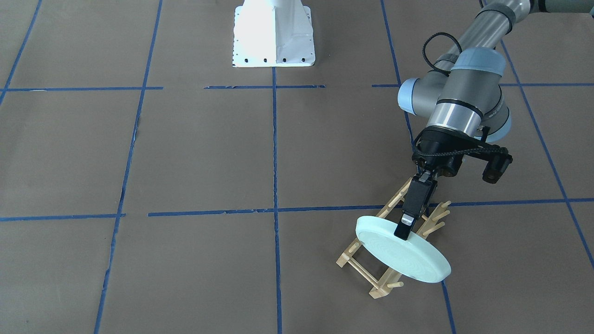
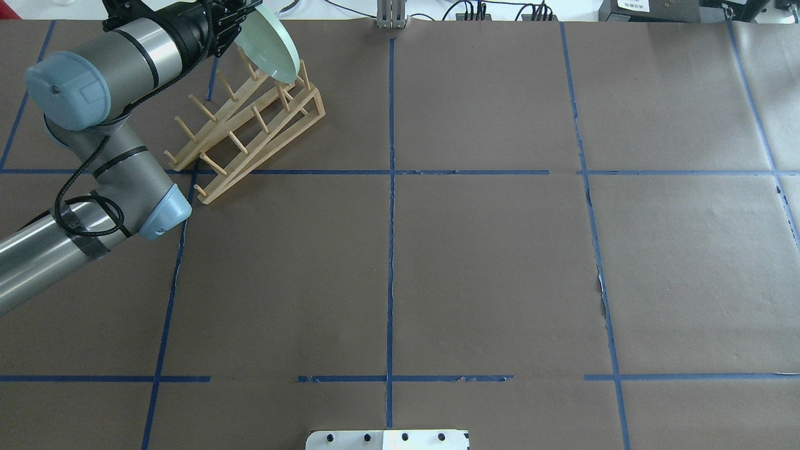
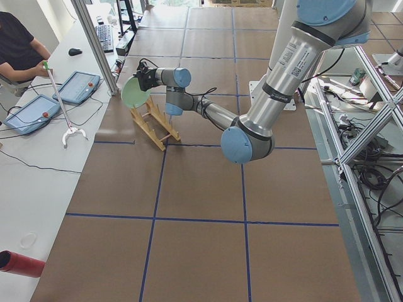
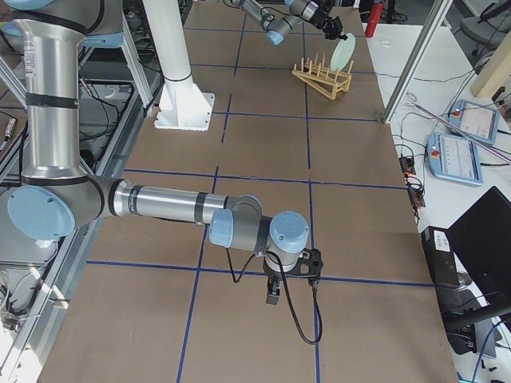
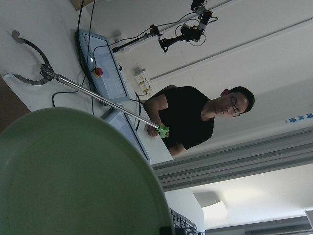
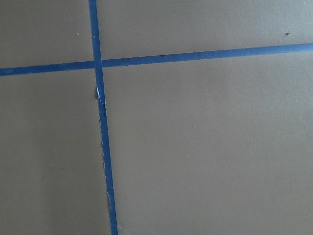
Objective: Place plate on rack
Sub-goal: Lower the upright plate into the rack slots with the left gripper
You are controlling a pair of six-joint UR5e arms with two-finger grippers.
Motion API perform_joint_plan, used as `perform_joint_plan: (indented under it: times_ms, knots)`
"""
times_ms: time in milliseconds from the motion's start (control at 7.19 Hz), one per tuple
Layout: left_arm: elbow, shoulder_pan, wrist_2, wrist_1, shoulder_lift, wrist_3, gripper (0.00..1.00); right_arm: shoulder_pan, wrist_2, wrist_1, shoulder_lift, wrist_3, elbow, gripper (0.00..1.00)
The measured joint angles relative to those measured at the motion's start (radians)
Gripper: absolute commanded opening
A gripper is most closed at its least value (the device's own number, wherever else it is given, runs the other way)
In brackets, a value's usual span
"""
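Observation:
The pale mint-green plate (image 1: 408, 257) is tilted on edge over the operator-side end of the light wooden rack (image 1: 359, 269), with its lower rim among the upright pegs. I cannot tell whether it touches them. My left gripper (image 1: 404, 230) is shut on the plate's upper rim. The plate (image 2: 270, 44) and rack (image 2: 250, 134) also show in the overhead view, at the far left. The plate (image 5: 73, 176) fills the lower left of the left wrist view. My right gripper (image 4: 272, 298) hangs well above bare table far from the rack. I cannot tell if it is open or shut.
The white robot base (image 1: 274, 35) stands at the table's robot side. An aluminium post (image 3: 94, 44) rises close to the rack at the table edge. An operator (image 3: 19, 47) sits beyond it with tablets and a grabber tool (image 3: 63, 107). A red cylinder (image 3: 19, 264) lies off the table.

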Motion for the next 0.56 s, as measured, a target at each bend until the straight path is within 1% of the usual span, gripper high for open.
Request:
perform_joint_plan:
  times_ms: [278, 417, 557]
  knots:
    - [0.021, 0.004, 0.000, 0.000, -0.002, 0.000, 0.00, 0.000, 0.000, 0.000, 0.000, 0.000, 0.000, 1.00]
    - [0.029, 0.005, 0.000, 0.000, -0.003, -0.001, 0.19, 0.000, 0.000, 0.000, 0.000, 0.000, 0.000, 1.00]
    - [0.033, 0.006, 0.000, 0.000, -0.004, -0.001, 0.99, 0.000, 0.000, 0.000, 0.000, 0.000, 0.000, 1.00]
